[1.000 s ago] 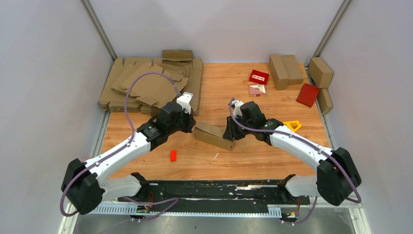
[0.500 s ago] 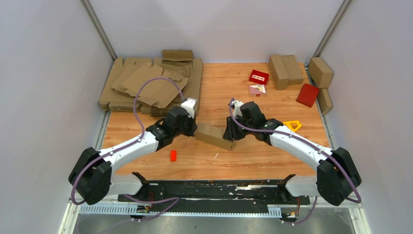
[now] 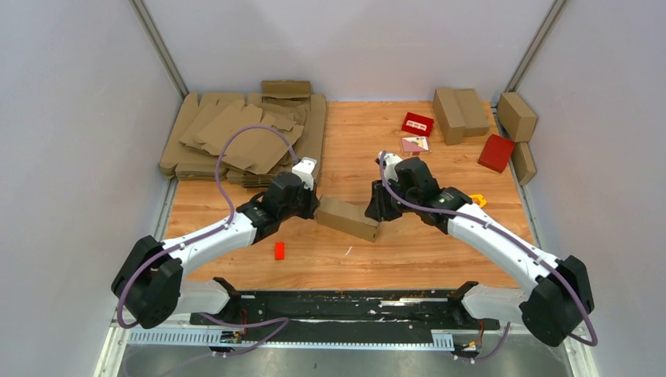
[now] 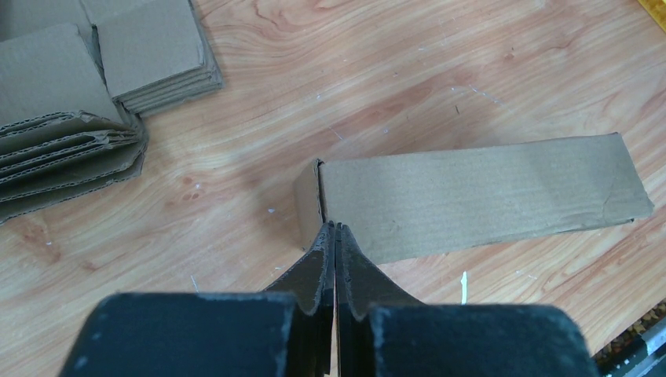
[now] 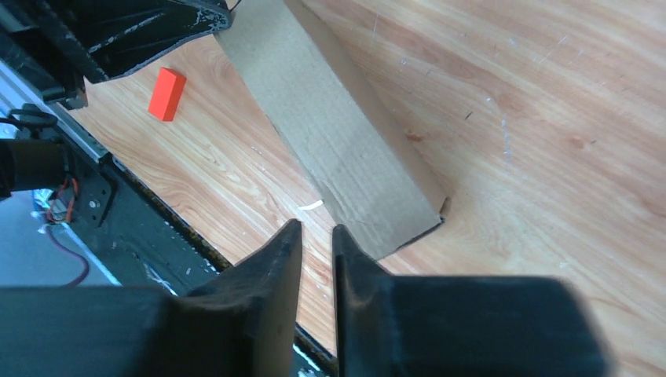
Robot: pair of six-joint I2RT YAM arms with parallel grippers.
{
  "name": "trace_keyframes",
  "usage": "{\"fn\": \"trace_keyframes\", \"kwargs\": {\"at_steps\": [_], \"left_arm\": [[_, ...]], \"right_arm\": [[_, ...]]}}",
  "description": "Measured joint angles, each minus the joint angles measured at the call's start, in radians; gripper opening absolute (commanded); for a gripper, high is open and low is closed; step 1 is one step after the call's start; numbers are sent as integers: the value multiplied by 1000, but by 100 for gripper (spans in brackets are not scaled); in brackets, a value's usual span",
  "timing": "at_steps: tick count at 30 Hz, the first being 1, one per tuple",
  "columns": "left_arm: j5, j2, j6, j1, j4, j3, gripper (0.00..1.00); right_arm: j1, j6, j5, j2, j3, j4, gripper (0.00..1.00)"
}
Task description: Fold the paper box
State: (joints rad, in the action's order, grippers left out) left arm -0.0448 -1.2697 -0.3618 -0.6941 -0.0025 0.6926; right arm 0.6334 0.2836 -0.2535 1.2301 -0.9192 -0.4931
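Note:
The paper box (image 3: 348, 219) is a closed brown oblong carton lying flat on the wooden table between both arms. The left wrist view shows it (image 4: 479, 192) stretching off to the right. My left gripper (image 3: 314, 210) is shut, its tips (image 4: 335, 225) pressed together against the seam at the carton's left end. In the right wrist view the carton (image 5: 338, 133) runs away from the camera. My right gripper (image 3: 375, 214) hovers by its right end. Its jaws (image 5: 317, 228) stand a narrow gap apart, with only bare wood showing between them.
Several flat cardboard sheets (image 3: 236, 137) are piled at the back left and show in the left wrist view (image 4: 63, 149). Folded cartons (image 3: 459, 114) and red boxes (image 3: 495, 152) sit at the back right. A yellow triangular frame (image 3: 475, 200) lies behind the right arm. A small orange block (image 3: 279, 250) lies near the front.
My left arm came down a little, its shut tips still at the carton's left end. My right gripper rose a little by the carton's right end and closed slightly.

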Motion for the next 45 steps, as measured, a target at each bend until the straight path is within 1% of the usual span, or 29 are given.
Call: {"fn": "trace_keyframes", "kwargs": {"at_steps": [1, 2, 3, 6, 10, 17, 22, 27, 33, 34, 35, 36, 37, 38, 39, 40, 45], "left_arm": [[0, 0, 0, 0, 0, 0, 0], [0, 0, 0, 0, 0, 0, 0], [0, 0, 0, 0, 0, 0, 0], [0, 0, 0, 0, 0, 0, 0], [0, 0, 0, 0, 0, 0, 0], [-1, 0, 0, 1, 0, 0, 0], [0, 0, 1, 1, 0, 0, 0], [0, 0, 1, 1, 0, 0, 0], [2, 0, 1, 1, 0, 0, 0], [3, 0, 1, 2, 1, 0, 0], [5, 0, 1, 2, 2, 0, 0], [7, 0, 1, 3, 2, 0, 0], [8, 1, 2, 3, 2, 0, 0], [9, 2, 3, 3, 2, 0, 7], [11, 5, 4, 3, 1, -1, 12], [11, 12, 5, 3, 1, -6, 16], [-6, 122, 9, 3, -19, -58, 36]], "right_arm": [[0, 1, 5, -19, 1, -5, 5], [0, 2, 12, -35, 5, -6, 1], [0, 3, 18, -47, 11, -6, 0], [0, 7, 28, -53, 48, -3, 0], [0, 24, 31, -19, 121, 2, 0], [-2, 29, 35, -15, 116, 10, 0], [-2, 22, 56, -32, 87, -45, 0], [-2, 17, 85, -55, 74, -51, 0], [-2, 17, 87, 16, 74, -49, 1], [-2, 17, 87, 18, 73, -48, 3], [-2, 16, 87, 18, 73, -48, 10], [-2, 16, 88, 18, 72, -48, 28], [-2, 11, 89, 16, 72, -49, 57], [-2, 13, 90, 15, 71, -51, 81], [-2, 8, 95, 13, 71, -56, 97], [-2, 2, 98, 8, 71, -64, 100], [-2, -35, 110, -45, 50, -100, 100]]}}
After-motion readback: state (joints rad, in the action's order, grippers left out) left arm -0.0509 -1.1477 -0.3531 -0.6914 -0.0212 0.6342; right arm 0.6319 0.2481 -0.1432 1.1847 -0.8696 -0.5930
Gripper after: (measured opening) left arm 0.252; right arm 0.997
